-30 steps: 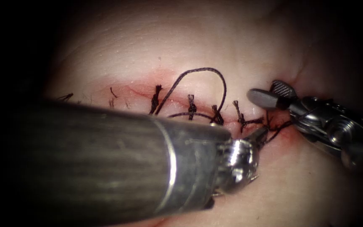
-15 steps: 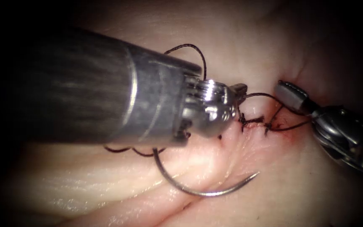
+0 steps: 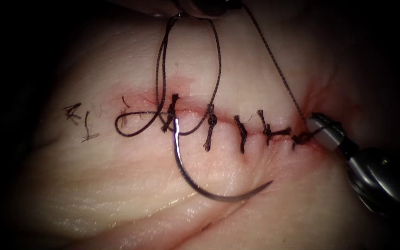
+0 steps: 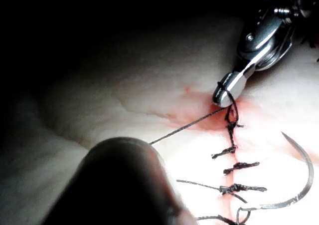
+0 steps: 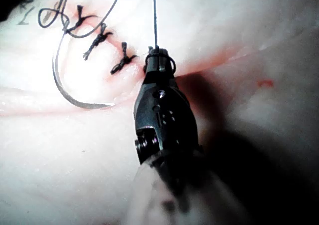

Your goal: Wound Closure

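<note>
Right tool [image 3: 322, 125]: jaws closed on thread [image 3: 274, 65] at right end of cut [image 3: 255, 127], beside last stitch. Left tool [image 3: 200, 7]: at top edge, thread strands rising to it; jaw state cannot tell. Curved needle [image 3: 200, 185]: free, lying on tissue [image 3: 116, 194] below cut, not in tissue. Knotted stitches [image 3: 241, 132]: about five across cut, ends cut short. Judgement: closure nearly complete; rightmost knot unfinished, long thread uncut.
</note>
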`<state>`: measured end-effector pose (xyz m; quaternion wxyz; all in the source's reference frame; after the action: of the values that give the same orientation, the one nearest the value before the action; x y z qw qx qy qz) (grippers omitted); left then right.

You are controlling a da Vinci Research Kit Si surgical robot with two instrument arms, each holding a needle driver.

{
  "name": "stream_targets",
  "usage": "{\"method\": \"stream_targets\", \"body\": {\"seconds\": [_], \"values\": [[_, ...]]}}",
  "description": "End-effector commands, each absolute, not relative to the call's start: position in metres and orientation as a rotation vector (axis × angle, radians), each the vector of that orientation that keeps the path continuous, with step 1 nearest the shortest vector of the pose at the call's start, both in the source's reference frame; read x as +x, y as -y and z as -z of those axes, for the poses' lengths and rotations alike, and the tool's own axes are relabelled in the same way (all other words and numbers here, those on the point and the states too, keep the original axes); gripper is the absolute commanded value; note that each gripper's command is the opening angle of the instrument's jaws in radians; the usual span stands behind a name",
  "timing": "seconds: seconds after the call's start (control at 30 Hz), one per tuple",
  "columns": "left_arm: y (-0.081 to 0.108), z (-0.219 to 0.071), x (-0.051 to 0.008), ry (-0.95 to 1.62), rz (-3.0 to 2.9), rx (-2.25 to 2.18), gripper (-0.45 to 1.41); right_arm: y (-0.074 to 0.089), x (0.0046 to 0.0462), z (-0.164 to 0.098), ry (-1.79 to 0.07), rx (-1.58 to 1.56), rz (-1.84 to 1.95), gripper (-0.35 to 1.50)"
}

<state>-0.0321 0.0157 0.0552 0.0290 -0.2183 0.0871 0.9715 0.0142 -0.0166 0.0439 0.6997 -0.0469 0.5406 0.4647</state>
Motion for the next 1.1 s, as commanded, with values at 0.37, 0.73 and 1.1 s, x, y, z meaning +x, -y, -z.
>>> {"method": "stream_targets", "body": {"seconds": [0.37,0.73,1.1], "values": [[-0.0207,-0.0611,-0.0291,-0.263,-2.91,-0.663,-0.45,0.0191,0.0141,-0.0451,-1.199,-0.11,-0.958,-0.35],[-0.0241,-0.0626,-0.0268,-0.295,-2.905,-0.604,-0.45,0.0229,0.0116,-0.0456,-1.189,-0.143,-0.921,-0.35],[-0.0264,-0.0617,-0.0228,-0.432,-2.86,-0.505,-0.45,0.0236,0.0116,-0.0454,-1.184,-0.14,-0.914,-0.35]]}}
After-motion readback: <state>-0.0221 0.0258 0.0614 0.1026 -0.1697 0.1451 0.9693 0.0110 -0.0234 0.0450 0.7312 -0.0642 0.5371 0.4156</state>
